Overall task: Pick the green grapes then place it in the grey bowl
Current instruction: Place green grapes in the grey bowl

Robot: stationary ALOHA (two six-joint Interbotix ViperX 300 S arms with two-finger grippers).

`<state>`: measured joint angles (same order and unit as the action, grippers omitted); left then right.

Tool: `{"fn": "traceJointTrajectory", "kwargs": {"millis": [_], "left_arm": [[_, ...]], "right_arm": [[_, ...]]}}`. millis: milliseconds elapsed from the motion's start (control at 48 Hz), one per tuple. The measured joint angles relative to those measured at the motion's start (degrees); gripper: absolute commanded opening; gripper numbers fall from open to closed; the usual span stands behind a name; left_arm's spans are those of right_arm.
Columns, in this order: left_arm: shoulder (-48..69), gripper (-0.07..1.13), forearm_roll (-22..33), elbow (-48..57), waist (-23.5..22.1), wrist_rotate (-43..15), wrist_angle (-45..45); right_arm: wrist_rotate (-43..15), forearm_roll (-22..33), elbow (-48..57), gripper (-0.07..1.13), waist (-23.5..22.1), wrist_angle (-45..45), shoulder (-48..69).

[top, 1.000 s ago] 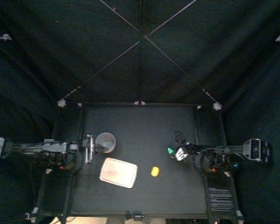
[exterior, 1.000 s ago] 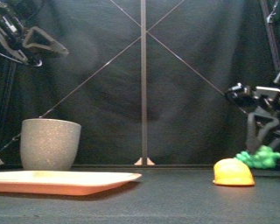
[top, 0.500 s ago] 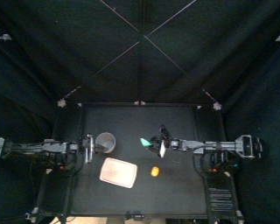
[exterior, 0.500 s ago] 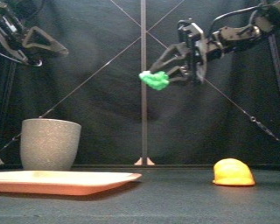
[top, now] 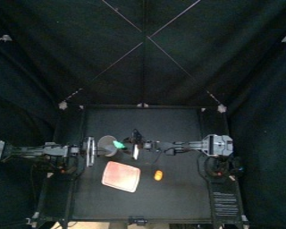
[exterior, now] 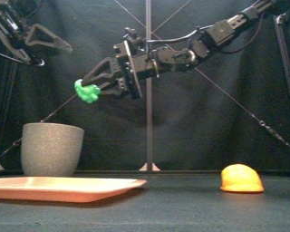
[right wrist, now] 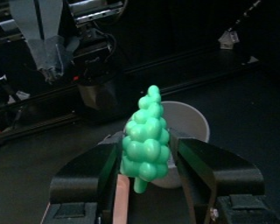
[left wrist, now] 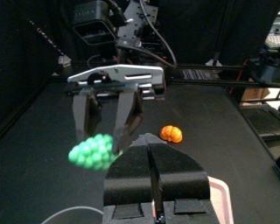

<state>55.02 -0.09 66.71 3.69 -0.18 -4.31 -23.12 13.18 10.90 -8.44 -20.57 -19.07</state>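
The green grapes [exterior: 87, 91] hang in the air, pinched between the 2 fingers of the right gripper [exterior: 99, 88]. The right wrist view shows the bunch [right wrist: 146, 140] as a cone. Its wide end sits between the fingers and its narrow tip points straight out past the fingertips. The long axis of the bunch runs in line with the fingers. In the front view the right arm slopes down from the upper right toward the left. The tip therefore points to the left side of the table [exterior: 172, 213] and a little downward.

The grapes [top: 119, 143] are high above the grey cup [exterior: 52, 149], over its right rim rather than its middle, and touch nothing but the fingers. The cup stands upright on the left of the table, behind the flat pink tray [exterior: 62, 188].

A yellow toy [exterior: 242, 178] lies on the table to the right, well apart from the cup and tray.

The left gripper [exterior: 44, 50] hangs raised at the left, above the cup and apart from it. Its 2 fingers [left wrist: 140, 171] are pressed together with nothing between them. Its wrist view looks straight at the right gripper [left wrist: 108, 140] and the grapes [left wrist: 94, 151].
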Motion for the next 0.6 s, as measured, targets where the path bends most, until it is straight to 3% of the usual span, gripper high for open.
{"fn": "traceJointTrajectory", "kwargs": {"millis": [604], "left_arm": [[0.0, 0.13, -0.2, 0.0, 0.0, -0.1, -0.1]], "right_arm": [[0.2, -0.1, -10.8, 0.75, -0.6, 6.4, -7.6]]}}
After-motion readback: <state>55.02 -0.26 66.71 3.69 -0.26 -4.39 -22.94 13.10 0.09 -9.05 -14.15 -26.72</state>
